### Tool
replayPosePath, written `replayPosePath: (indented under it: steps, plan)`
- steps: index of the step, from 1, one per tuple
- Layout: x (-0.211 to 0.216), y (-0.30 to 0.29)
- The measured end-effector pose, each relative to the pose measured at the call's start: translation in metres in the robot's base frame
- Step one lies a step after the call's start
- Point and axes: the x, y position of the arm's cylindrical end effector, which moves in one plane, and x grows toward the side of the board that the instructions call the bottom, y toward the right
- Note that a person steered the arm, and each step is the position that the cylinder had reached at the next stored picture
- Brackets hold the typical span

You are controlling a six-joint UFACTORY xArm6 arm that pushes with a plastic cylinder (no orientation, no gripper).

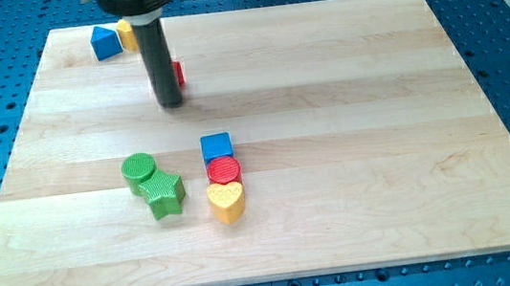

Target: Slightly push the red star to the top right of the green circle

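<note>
My tip (170,104) rests on the board in the upper left part of the view. A red block (178,73) shows just behind the rod on its right side. It is mostly hidden, so its shape cannot be made out. The green circle (139,169) lies well below the tip, toward the view's bottom left. A green star (166,195) touches the circle at its lower right.
A blue cube (217,147), a red circle (224,172) and a yellow heart (227,202) stand in a touching column right of the green pair. A blue block (106,42) and a partly hidden yellow block (126,34) sit at the top left edge.
</note>
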Motion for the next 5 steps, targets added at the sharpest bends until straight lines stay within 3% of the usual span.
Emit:
replayPosePath:
  steps: [1, 2, 3, 5]
  plan:
    - [-0.03, 0.015]
    - [0.0, -0.011]
    - [-0.001, -0.034]
    - [-0.047, -0.032]
